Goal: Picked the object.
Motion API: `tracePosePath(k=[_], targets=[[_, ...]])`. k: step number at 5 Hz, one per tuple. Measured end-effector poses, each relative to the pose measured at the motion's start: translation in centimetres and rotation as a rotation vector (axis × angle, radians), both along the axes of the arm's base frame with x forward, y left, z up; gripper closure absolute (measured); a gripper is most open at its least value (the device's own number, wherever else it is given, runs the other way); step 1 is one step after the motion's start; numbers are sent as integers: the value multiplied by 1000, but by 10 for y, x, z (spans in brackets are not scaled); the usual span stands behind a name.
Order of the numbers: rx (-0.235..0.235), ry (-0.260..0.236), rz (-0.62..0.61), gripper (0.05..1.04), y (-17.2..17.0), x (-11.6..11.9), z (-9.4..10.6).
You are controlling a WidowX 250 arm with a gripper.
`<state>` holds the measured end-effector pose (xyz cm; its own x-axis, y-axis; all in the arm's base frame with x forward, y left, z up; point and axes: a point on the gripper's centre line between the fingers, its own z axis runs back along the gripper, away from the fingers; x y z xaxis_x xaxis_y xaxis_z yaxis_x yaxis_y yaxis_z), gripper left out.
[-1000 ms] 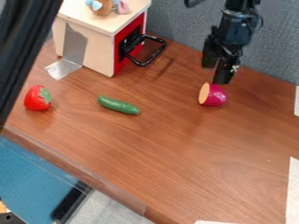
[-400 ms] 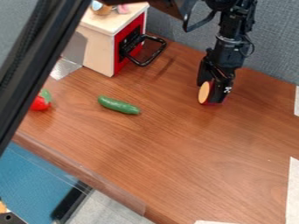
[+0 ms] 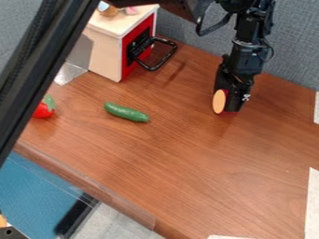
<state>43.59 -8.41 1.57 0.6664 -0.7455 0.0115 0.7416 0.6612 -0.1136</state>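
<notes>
The black gripper (image 3: 230, 99) is low at the right of the wooden table, fingers down on both sides of a purple vegetable piece with a pale cut face (image 3: 219, 101). It looks shut on the piece, whose pale round face points left and whose purple skin is mostly hidden by the fingers. The piece is at table level; whether it touches the surface I cannot tell.
A green cucumber (image 3: 127, 112) lies mid-left. A red strawberry-like toy (image 3: 44, 108) is partly hidden by the black bar (image 3: 46, 60) at left. The wooden box with a red front and black handle (image 3: 163, 55) stands at the back.
The arm came down onto the purple piece, and the gripper closed around it. Since the later earlier frame, gripper and piece have shifted slightly right. The black bar at left now covers more of the red toy.
</notes>
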Motion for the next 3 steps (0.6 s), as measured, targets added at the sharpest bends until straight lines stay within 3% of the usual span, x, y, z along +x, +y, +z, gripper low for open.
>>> tracePosePath(k=[1, 2, 3], targets=[[-5, -36, 25, 308, 1, -9, 8], [-12, -119, 71, 308, 5, -26, 42], [-6, -154, 129, 309, 10, -63, 51]])
